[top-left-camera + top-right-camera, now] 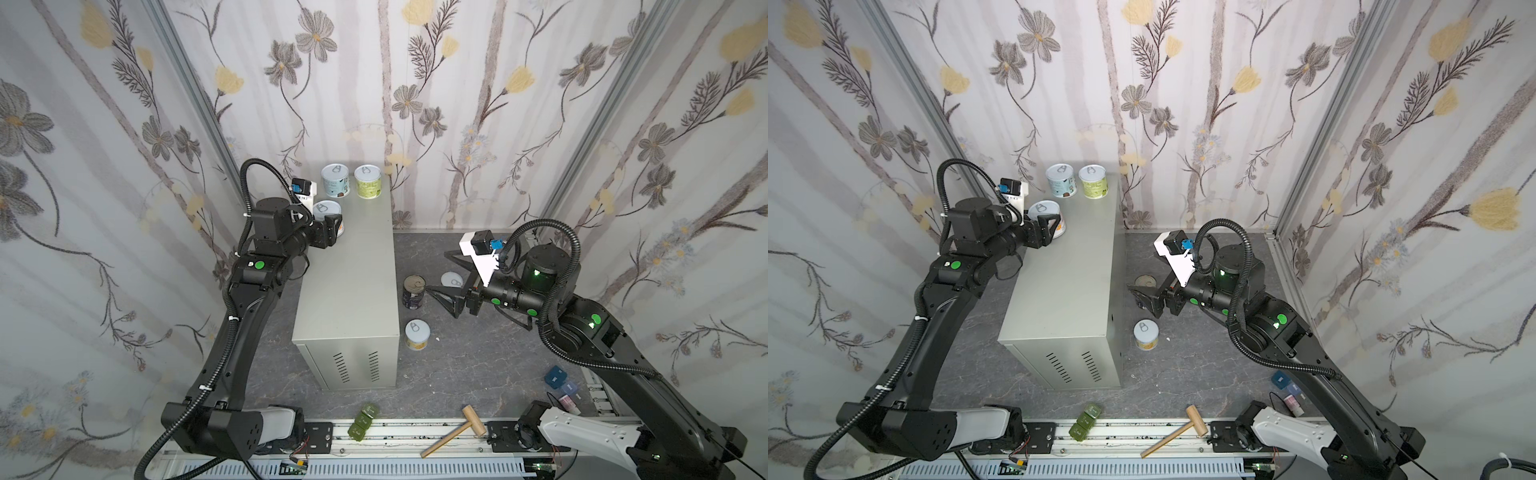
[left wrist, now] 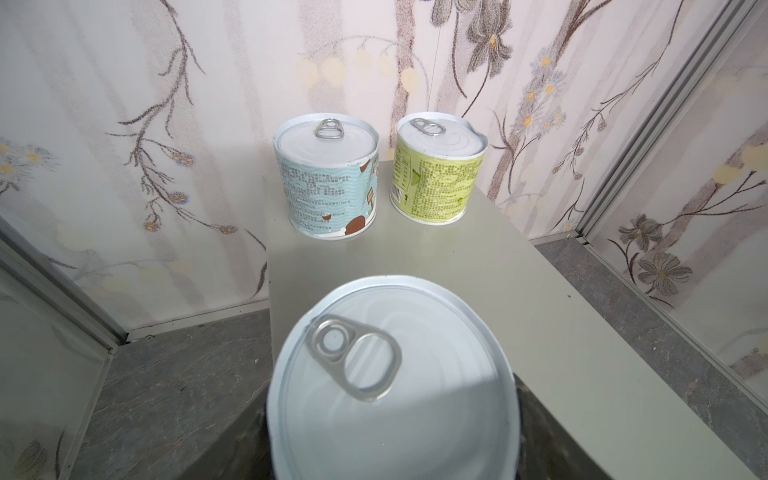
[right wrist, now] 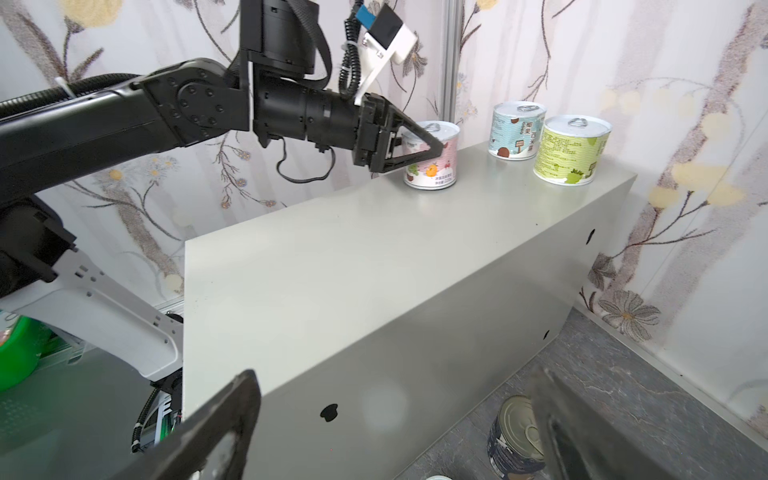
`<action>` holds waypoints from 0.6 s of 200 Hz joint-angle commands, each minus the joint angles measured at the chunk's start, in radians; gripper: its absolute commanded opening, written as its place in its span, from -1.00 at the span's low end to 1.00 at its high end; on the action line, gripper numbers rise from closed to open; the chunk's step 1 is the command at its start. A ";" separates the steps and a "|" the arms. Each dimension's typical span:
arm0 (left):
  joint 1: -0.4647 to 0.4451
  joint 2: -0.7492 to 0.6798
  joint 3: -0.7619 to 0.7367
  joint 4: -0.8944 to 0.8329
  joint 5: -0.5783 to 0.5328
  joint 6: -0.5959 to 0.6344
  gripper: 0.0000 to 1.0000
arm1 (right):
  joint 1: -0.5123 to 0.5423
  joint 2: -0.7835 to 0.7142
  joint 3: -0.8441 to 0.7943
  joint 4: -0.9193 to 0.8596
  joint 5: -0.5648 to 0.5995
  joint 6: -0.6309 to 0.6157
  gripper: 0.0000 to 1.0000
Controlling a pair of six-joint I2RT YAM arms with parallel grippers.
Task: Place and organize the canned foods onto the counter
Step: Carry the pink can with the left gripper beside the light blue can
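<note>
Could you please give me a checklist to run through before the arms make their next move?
1. Pink-label can upright on the counter: ok.
2. Left gripper clear of that can: cannot tell; its fingers flank it.
3. Right gripper open: ok.
4. Navy can upright on the floor beside the right gripper: ok.
5. Bare counter top for more cans: ok.
6. All cans on the counter: not ok; the navy can, yellow-label can and a pale-lidded can are on the floor.

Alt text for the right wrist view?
The left gripper straddles a pink-labelled can on the counter; a blue can and a green can stand beyond. A navy can stands on the floor by the open right gripper.
</note>
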 commanded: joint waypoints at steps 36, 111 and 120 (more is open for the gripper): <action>0.026 0.099 0.076 0.072 0.079 -0.015 0.47 | 0.036 0.011 0.010 0.041 0.034 -0.020 0.99; 0.029 0.139 0.086 0.091 0.093 -0.021 0.79 | 0.048 0.004 0.014 0.032 0.056 -0.019 0.99; 0.029 0.135 0.085 0.091 0.095 -0.021 0.83 | 0.048 0.003 0.013 0.032 0.056 -0.020 0.99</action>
